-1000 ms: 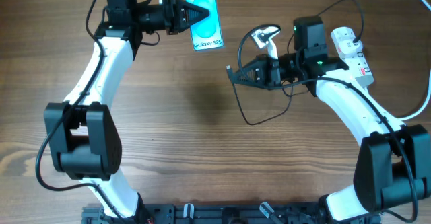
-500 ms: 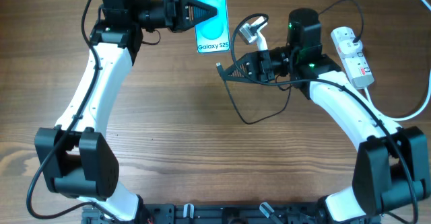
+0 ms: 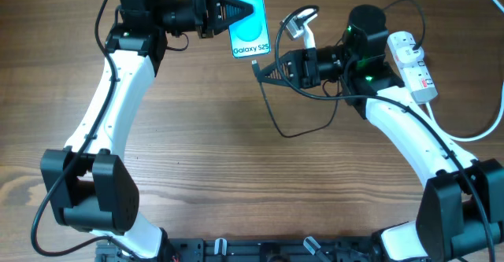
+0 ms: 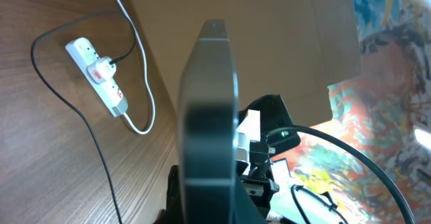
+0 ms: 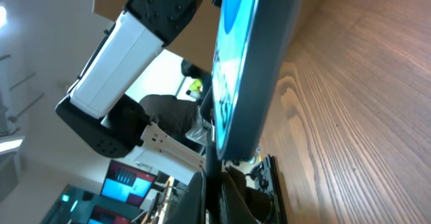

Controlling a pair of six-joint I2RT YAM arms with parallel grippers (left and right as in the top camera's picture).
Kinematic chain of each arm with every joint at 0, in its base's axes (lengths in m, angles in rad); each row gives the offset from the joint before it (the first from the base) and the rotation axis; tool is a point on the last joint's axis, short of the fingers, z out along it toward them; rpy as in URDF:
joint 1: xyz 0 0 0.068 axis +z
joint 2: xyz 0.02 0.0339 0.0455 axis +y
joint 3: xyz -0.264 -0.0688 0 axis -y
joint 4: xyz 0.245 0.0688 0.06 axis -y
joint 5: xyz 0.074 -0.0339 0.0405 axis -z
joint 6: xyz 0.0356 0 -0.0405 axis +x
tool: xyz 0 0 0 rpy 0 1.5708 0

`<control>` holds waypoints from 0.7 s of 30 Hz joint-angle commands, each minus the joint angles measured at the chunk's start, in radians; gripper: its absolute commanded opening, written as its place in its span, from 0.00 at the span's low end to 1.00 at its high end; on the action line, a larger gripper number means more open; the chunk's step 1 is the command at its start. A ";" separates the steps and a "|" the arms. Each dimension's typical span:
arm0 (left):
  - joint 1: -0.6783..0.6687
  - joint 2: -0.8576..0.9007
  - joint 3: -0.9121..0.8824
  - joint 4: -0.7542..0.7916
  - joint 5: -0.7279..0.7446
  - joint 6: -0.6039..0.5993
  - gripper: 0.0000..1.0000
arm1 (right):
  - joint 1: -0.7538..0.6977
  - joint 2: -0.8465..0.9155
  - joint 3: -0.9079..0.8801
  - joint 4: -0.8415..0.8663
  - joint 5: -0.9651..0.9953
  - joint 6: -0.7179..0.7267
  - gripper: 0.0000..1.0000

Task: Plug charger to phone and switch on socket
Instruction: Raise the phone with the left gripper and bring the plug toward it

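My left gripper [image 3: 239, 13] is shut on the phone [image 3: 249, 18], which it holds off the table, teal screen up, with the "Galaxy S25" end toward the right arm. In the left wrist view the phone [image 4: 209, 109] shows edge-on between the jaws. My right gripper [image 3: 262, 68] is shut on the plug tip of the black charger cable [image 3: 288, 133]. The tip sits just below the phone's text end. In the right wrist view the phone [image 5: 246, 62] hangs right above the pinched plug [image 5: 213, 173]. The socket [image 3: 412, 62] lies at the far right.
The black cable loops across the table under the right arm and rises to the socket's far end. The socket's thick white lead [image 3: 482, 133] curves off the right edge. In the left wrist view the socket [image 4: 98, 76] and both leads lie on the wood.
My right gripper has moved left and toward the back with the plug, up to the phone's text end. My left gripper has carried the phone slightly right.
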State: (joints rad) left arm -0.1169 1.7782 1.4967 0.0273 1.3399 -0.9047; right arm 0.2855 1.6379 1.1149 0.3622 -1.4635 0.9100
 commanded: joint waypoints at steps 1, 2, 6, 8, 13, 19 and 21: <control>0.001 -0.018 0.008 0.006 0.002 -0.029 0.04 | 0.006 -0.015 0.004 0.019 0.033 0.049 0.04; 0.001 -0.018 0.008 0.006 0.001 -0.033 0.04 | 0.006 -0.015 0.004 0.019 0.035 0.053 0.04; 0.001 -0.018 0.008 0.006 0.001 -0.051 0.04 | 0.006 -0.015 0.004 0.019 0.060 0.064 0.04; 0.001 -0.018 0.008 0.006 0.002 -0.051 0.04 | 0.006 -0.015 0.004 0.020 0.069 0.070 0.04; 0.001 -0.018 0.008 0.007 0.001 -0.049 0.04 | 0.006 -0.015 0.004 0.020 0.068 0.070 0.04; 0.001 -0.018 0.008 0.023 -0.009 -0.045 0.04 | 0.011 -0.015 0.004 0.019 0.013 0.070 0.04; 0.001 -0.018 0.009 0.035 -0.011 -0.045 0.04 | 0.013 -0.015 0.004 0.019 0.006 0.070 0.04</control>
State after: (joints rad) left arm -0.1169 1.7782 1.4971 0.0402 1.3319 -0.9489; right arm 0.2874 1.6379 1.1149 0.3756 -1.4185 0.9722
